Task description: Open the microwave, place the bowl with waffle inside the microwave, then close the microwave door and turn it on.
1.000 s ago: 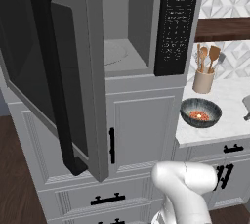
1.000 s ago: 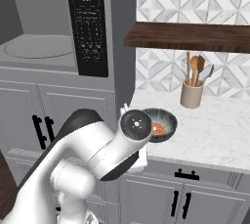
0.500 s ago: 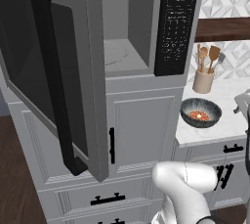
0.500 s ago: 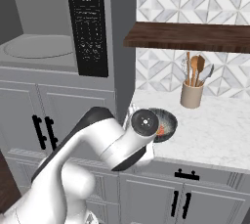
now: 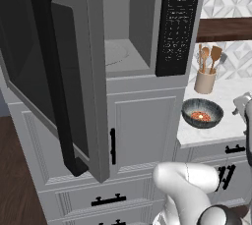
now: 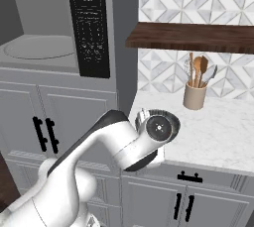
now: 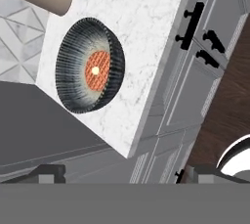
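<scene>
The microwave (image 5: 123,47) stands with its door (image 5: 74,86) swung wide to the left, black bar handle (image 5: 54,81) facing me, and the cavity bare. The dark speckled bowl (image 5: 202,113) sits on the marble counter to the right with the orange-red waffle (image 5: 200,116) in it. Seen from the hand, the bowl (image 7: 90,71) and waffle (image 7: 97,70) lie ahead, upper left. My gripper (image 7: 127,174) is open, empty and clear of the bowl. My hand (image 5: 242,105) hangs beside the bowl at the frame's right edge. My wrist (image 6: 158,128) covers most of the bowl.
A beige crock (image 5: 205,79) of wooden spoons stands behind the bowl near the tiled wall. A dark wood shelf (image 6: 193,37) hangs above the counter (image 7: 146,22). Cabinet drawers with black handles (image 7: 190,25) run under the counter edge. The black keypad (image 5: 177,22) flanks the cavity.
The jaws have spread from half shut to fully open. The wrist has swung a little to the right, over the bowl. Bowl and microwave door have not moved.
</scene>
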{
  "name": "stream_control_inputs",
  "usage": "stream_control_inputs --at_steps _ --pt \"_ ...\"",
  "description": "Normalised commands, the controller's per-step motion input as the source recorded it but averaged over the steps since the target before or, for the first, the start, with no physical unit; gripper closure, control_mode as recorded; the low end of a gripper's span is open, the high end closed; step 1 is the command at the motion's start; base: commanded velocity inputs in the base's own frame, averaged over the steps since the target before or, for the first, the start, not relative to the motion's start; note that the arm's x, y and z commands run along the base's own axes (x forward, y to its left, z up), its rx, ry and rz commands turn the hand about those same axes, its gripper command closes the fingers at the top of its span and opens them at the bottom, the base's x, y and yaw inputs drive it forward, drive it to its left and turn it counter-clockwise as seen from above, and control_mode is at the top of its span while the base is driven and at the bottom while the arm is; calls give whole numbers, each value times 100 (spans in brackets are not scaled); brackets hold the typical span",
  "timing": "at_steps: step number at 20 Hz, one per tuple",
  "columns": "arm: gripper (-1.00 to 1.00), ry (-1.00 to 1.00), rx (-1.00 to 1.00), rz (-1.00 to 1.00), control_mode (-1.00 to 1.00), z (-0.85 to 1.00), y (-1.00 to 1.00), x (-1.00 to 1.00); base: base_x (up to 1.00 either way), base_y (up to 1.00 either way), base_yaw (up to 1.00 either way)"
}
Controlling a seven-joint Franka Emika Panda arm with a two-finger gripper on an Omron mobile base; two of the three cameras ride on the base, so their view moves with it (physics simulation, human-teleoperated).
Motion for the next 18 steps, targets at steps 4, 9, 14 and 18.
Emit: stream_control_inputs --at_steps 4,9,14,18 --pt "-100 1 1 2 -100 -23 -4 37 0 0 0" --pt "-100 2 3 1 -100 -24 -6 31 0 0 0" --pt "-100 0 3 0 -100 -20 -6 31 0 0 0" --pt "-100 2 0 0 -100 -16 -1 36 0 0 0"
